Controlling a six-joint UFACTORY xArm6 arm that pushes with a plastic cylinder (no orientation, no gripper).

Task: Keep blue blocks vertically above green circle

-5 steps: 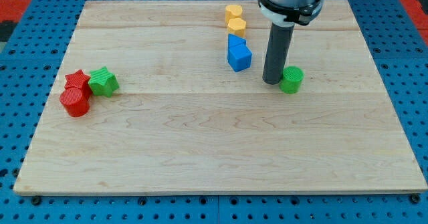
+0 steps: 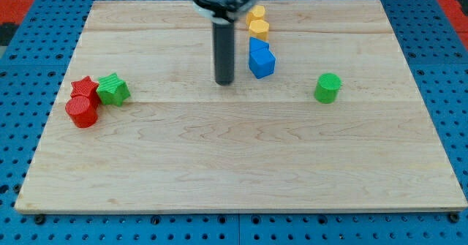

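Pale wood worktop (image 2: 241,164) lay on a blue perforated base. Near the top centre of the frame, two yellow blocks (image 2: 257,23) stood one behind the other, with two blue blocks (image 2: 261,59) directly below them and touching. The green circle (image 2: 328,88) sat alone at centre right, well apart from and lower than the blue pair. At far left a red star (image 2: 83,86), a red cylinder (image 2: 82,111) and a green star (image 2: 112,89) were clustered, touching.

The rod hung vertical from the top of the frame; my tip (image 2: 224,82) rested on the wood just left of the blue blocks, a narrow gap between, touching nothing. Nothing lay between the tip and the blue pair. The arm carried no fingers, so there was no opening to record. No writing or labels were legible.
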